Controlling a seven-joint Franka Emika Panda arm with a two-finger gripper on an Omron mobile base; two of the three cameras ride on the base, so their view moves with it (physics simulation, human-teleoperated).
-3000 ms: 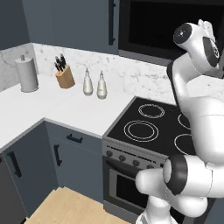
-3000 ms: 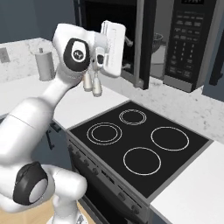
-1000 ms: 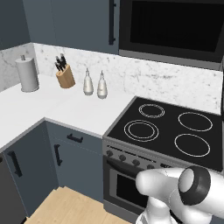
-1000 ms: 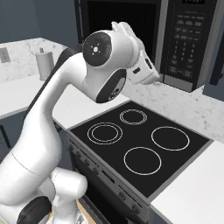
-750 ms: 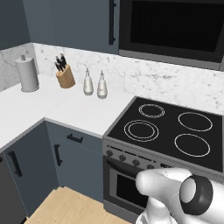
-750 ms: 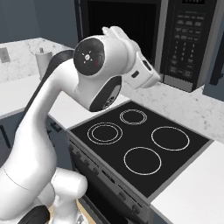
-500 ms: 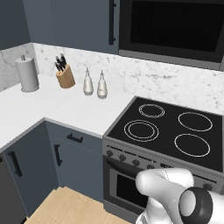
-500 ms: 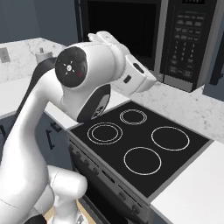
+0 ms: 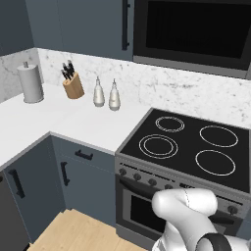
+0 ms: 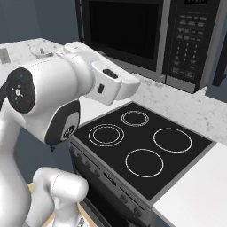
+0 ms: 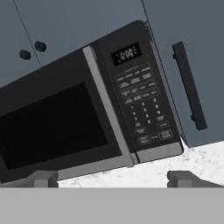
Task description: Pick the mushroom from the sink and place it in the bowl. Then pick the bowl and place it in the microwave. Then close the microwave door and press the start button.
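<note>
Fingers (image 11: 112,178) spread wide, nothing between them; the two tips sit at the bottom of the hand view, aimed up at the microwave (image 11: 87,105). Microwave door (image 11: 54,120) looks shut flush against the frame, so what's likely left is the start button, probably somewhere in the bottom row of the keypad (image 11: 142,111), though the labels are too small to read. The panel is rigid and fixed to the wall, and a button needs no grasp, just a short straight push with one fingertip; a glancing approach could slip onto a neighbouring key. Hand view gives the keypad and lit display (image 11: 127,54) close up, rolled sideways. Right base view adds the arm's forearm over the stove (image 10: 146,148) below the microwave. Left base view adds the counter (image 9: 73,117) with knife block (image 9: 72,84) and paper towel roll (image 9: 30,83).
</note>
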